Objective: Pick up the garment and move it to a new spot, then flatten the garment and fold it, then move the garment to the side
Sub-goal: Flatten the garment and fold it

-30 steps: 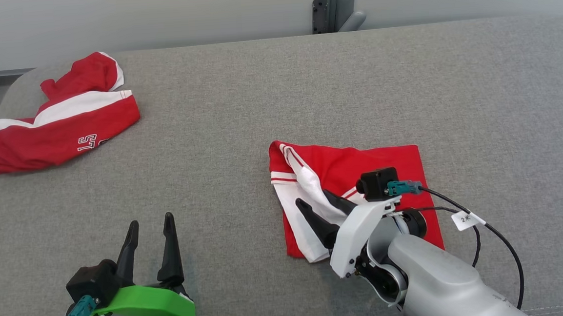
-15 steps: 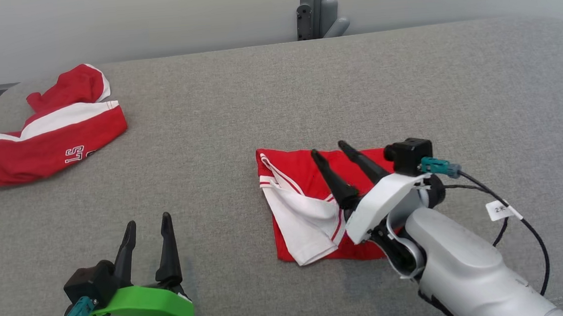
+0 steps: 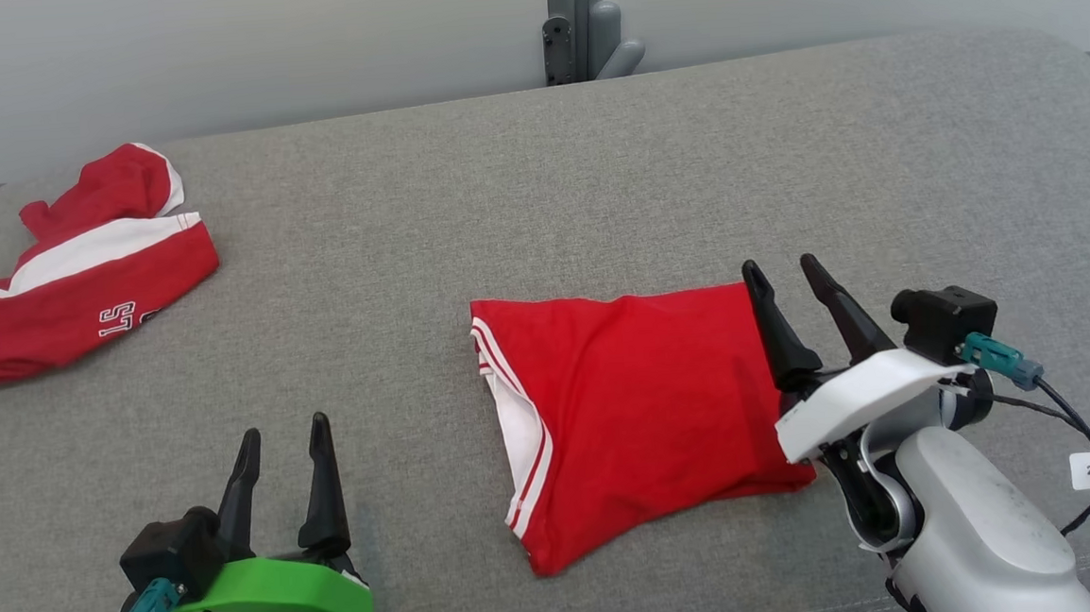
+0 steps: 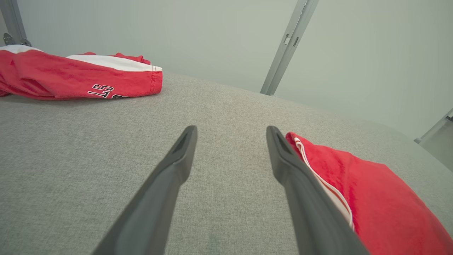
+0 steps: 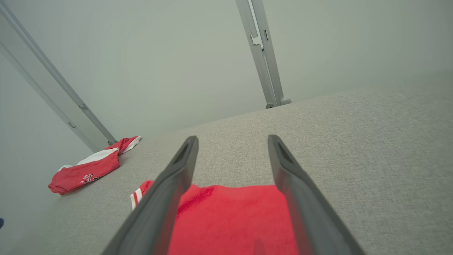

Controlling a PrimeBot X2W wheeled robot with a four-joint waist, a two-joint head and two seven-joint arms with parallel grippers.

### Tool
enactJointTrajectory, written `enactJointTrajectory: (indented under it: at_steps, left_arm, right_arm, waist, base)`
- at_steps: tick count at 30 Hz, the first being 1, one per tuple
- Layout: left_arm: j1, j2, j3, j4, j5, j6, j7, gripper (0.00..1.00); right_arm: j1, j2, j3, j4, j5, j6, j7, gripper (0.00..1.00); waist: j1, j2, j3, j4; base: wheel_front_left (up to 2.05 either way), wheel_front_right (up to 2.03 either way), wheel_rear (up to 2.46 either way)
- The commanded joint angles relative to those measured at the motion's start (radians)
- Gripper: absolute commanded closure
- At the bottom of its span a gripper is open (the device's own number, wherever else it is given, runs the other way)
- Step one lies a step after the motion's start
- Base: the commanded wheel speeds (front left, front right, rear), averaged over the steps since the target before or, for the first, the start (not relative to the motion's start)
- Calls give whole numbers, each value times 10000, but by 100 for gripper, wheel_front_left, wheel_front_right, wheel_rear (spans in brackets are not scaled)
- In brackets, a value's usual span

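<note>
Red folded cloth garment (image 3: 636,404) with white stripe trim lies flat in middle of grey fabric bench (image 3: 595,199). Right gripper (image 3: 778,263) over its right edge, fingers apart, empty; seems placed for moving it aside. Left gripper (image 3: 285,428) apart from garment, fingers open, empty.

The garment (image 3: 636,404) lies centre, the other garment (image 3: 80,287) far left.

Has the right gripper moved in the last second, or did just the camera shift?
Yes. Though the camera shifted, against the grey post the right gripper swung from its left to its right, now open at the right edge of the folded garment.
</note>
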Motion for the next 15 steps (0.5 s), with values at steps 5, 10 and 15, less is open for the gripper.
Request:
enactJointTrajectory:
  at_steps: [5, 10, 15]
  left_arm:
    - [99, 94, -20, -30, -84, 73, -38, 0]
    - [142, 116, -42, -17, -123, 91, -36, 0]
    - [213, 129, -50, -12, -128, 110, -41, 0]
  right_arm:
    - [647, 12, -725, -351, -478, -4, 83, 0]
    - [967, 21, -1223, -644, -888, -4, 181, 0]
    - [1260, 127, -1650, -935, -1279, -4, 211, 0]
  waist:
    - [0, 94, -17, -71]
    - [0, 94, -81, -100]
    - [0, 94, -211, -119]
  base:
    - [0, 0, 0]
    - [0, 0, 0]
    - [0, 0, 0]
